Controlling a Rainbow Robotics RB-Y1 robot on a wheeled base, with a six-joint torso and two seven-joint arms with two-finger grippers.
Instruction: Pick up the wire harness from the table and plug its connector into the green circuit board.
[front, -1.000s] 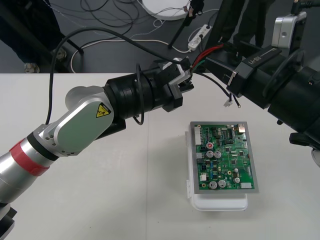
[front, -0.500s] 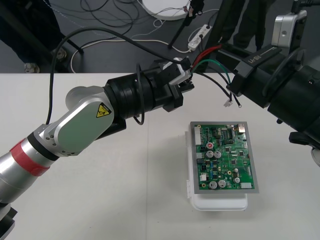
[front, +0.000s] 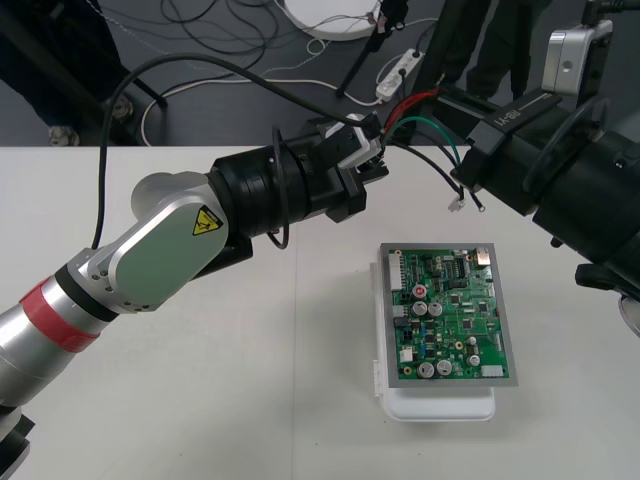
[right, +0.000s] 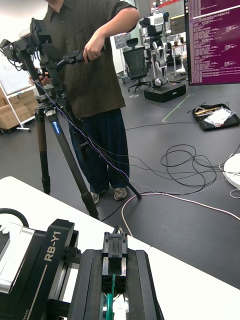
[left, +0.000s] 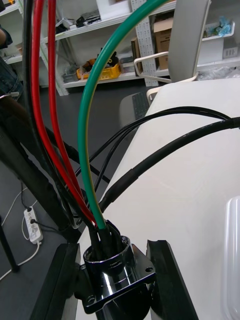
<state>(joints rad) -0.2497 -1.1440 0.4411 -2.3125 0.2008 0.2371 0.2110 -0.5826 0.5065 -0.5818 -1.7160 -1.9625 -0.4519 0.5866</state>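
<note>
Okay, your left gripper (front: 372, 148) is clamped tight on the metal socket (left: 112, 270) of the harness (front: 425, 120), above the table's (front: 250, 380) far edge. Your right gripper (front: 466, 170) pinches its black plug (right: 109, 301), up behind the green circuit board (front: 450, 315).

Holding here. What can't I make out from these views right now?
Other plugs: front view, wire ends by the right gripper too small to identify.
Which wire harness strands go into the plug it holds: front view, hidden by its body; right wrist view, cut by the edge.
Socket in the left gripper: left wrist view, base cut off.
Green circuit board: front view, mating header too small.
</note>
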